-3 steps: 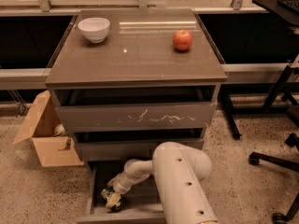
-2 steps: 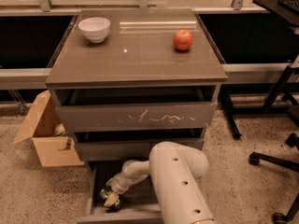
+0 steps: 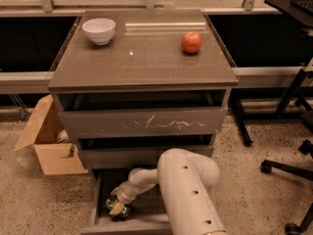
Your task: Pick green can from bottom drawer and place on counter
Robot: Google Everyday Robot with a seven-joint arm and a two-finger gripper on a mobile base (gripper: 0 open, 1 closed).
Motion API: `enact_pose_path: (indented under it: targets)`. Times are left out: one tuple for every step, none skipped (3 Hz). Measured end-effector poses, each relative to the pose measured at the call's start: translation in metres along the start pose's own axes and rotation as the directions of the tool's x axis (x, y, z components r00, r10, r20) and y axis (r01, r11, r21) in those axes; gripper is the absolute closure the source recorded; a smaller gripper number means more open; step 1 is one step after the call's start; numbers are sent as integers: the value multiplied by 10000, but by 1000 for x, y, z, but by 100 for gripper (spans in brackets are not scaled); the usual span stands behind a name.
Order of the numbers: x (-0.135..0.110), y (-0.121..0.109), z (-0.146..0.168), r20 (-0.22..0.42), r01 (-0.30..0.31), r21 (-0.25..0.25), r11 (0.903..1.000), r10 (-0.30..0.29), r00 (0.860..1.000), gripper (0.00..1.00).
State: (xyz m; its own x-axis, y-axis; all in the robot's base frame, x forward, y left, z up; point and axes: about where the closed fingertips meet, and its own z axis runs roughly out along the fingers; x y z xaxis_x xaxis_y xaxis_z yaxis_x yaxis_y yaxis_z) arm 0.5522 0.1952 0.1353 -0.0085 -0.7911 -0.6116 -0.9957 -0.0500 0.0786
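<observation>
- Down in the front-left part of the bottom drawer (image 3: 128,226), which is pulled open, the green can (image 3: 111,204) lies on the drawer floor, near the drawer's left wall.
- Right at the can, inside the same drawer, sits the gripper (image 3: 118,208), reached in on the pale arm (image 3: 188,190) that comes from the drawer's front-right.
- Whether the jaws are apart or clamped on the can, I cannot tell: gripper and can overlap in this view.
- As a drink can it is probably light and stiff along its length, but thin-walled, so a hard squeeze at mid-body could dent it.
- Its painted metal side is likely smooth and slippery, and being round it may roll across the drawer floor if nudged.
- Best hold, in my judgement: across the curved sides near the middle, with moderate force. The metallic ends give little to hold.
- Well above the drawer, over the two other drawer fronts, is the counter (image 3: 142,58), where the can must go.
- On that counter, above the drawer's right side, stands a red apple (image 3: 191,41); above its left side, a white bowl (image 3: 99,30). The stretch between them looks free for the can.
</observation>
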Motion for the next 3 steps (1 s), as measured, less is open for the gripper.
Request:
enact_pose_path:
  targets:
    - [-3, 3, 2, 190, 4, -110, 9999, -2, 9998, 100]
    - [-7, 6, 1, 270, 6, -180, 9998, -1, 9996, 100]
    - [-14, 6, -14, 1049, 431, -238, 9988, -404, 9937, 100]
